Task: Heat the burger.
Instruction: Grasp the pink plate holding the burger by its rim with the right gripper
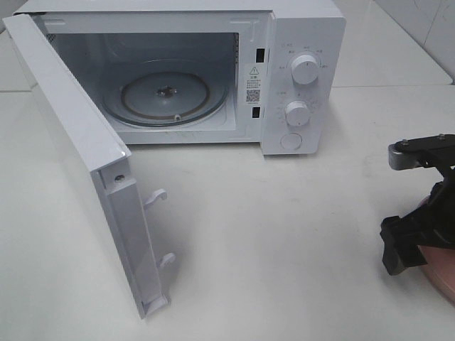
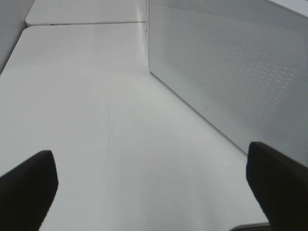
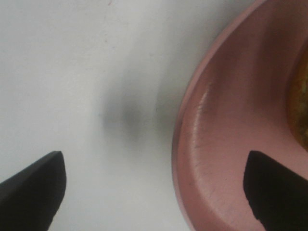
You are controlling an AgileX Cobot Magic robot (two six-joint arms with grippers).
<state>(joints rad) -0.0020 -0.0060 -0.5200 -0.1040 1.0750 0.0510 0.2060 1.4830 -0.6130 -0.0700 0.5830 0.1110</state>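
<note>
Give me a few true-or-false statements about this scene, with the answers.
1. The door of the white microwave oven stands open. True.
2. The golden-brown burger sits on the round glass turntable. False: the turntable is bare; an edge of the burger shows on the round pink plate.
3. The right claw is shut on the plate. False: it is open, over the plate's rim.
4. The left claw is open and empty. True.

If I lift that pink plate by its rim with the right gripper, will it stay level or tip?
Probably rigid: the pink plate looks hard, with a raised rim the open right gripper could pinch. Held at one edge, it would likely tilt away, since the burger sits further in. Its smooth surface may slip.
</note>
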